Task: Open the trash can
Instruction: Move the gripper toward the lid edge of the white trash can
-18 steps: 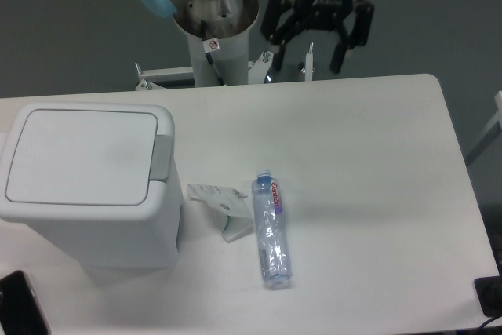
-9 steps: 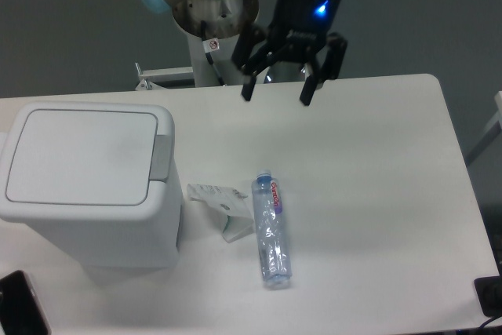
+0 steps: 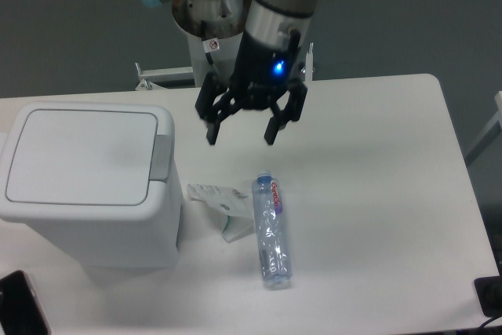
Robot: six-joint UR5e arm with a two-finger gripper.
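The white trash can (image 3: 86, 186) stands at the left of the table, its flat lid down. Its grey push-tab (image 3: 161, 157) is on the right edge of the lid. My gripper (image 3: 241, 137) hangs open and empty above the table, to the right of the can and a little beyond the tab. Its two dark fingers (image 3: 212, 132) point down and stand well apart. It touches nothing.
A clear plastic water bottle (image 3: 271, 229) lies on the table in front of the gripper. A crumpled white wrapper (image 3: 220, 202) lies between the bottle and the can. A dark phone (image 3: 20, 304) is at the front left corner. The arm's base (image 3: 213, 21) stands behind the table.
The gripper has moved from behind the table's far edge down and left, over the table and closer to the trash can's tab. It stays open. Nothing else moved.
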